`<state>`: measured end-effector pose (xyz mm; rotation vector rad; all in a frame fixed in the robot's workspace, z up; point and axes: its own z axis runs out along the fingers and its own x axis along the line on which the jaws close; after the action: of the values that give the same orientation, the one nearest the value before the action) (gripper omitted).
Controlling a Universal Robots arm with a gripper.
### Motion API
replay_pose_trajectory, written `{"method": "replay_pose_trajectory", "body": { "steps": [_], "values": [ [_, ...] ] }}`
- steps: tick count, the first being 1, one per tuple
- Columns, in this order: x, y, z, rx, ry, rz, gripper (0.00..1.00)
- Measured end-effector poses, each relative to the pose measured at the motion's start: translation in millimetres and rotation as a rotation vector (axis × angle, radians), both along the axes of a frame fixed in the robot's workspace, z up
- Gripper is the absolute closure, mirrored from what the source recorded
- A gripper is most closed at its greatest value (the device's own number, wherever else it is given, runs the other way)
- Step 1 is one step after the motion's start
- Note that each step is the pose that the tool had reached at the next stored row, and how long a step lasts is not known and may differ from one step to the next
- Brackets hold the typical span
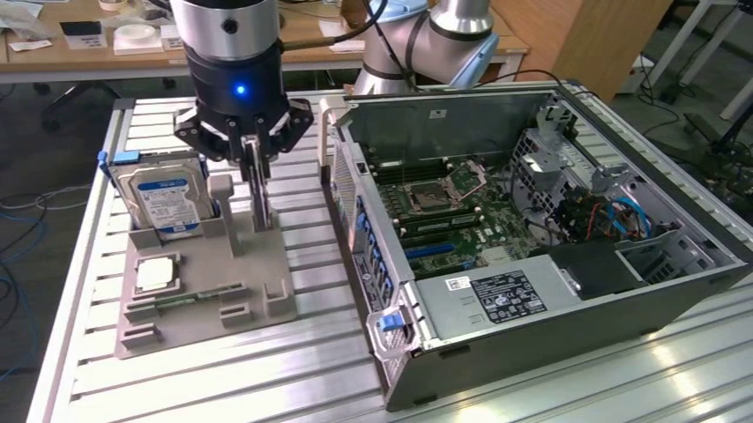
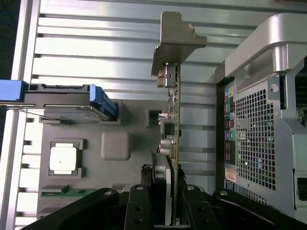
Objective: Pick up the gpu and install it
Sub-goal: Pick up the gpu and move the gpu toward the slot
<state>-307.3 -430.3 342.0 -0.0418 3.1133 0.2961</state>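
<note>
I'm pinching the thin dark gpu card (image 2: 175,110) with its silvery bracket between narrowly set fingers (image 2: 142,203), upright in the grey plastic holder (image 1: 253,264) on the bench (image 1: 235,388). Gripping one thin edge, I'm risking it twisting or slipping.

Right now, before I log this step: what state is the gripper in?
Gripper: closed on the gpu, a finger on each face of the upright card.
</note>
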Motion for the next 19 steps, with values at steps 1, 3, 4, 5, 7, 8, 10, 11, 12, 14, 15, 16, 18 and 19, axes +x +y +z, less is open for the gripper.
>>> {"method": "replay_pose_trajectory", "body": {
  "steps": [1,3,4,5,7,8,10,11,12,14,15,16,18,19],
  "values": [
    [0.0,-0.1,0.6,0.0008,-0.0001,0.000,0.72],
    [0.0,0.0,2.0,0.0015,0.0000,0.000,0.72],
    [0.0,0.0,2.5,0.0018,0.0000,0.000,0.72],
    [0.0,0.0,2.9,0.0021,-0.0001,0.000,0.72],
    [0.0,0.0,3.8,0.0024,-0.0001,0.000,0.72],
    [0.0,0.0,4.3,0.0024,0.0000,0.000,0.72],
    [0.0,0.0,5.3,0.0024,0.0000,0.000,0.72],
    [0.0,-0.1,5.8,0.0026,-0.0001,0.000,0.72],
    [0.0,-0.1,6.4,0.0026,0.0000,0.000,0.72],
    [0.0,-0.1,7.4,0.0027,-0.0001,0.000,0.72],
    [0.0,-0.1,7.9,0.0028,0.0000,0.000,0.72],
    [0.0,-0.1,8.5,0.0029,0.0000,0.000,0.72],
    [0.0,-0.1,9.6,0.0030,-0.0001,0.000,0.72],
    [0.0,-0.1,10.3,0.0031,0.0000,0.000,0.72]
  ]
}}
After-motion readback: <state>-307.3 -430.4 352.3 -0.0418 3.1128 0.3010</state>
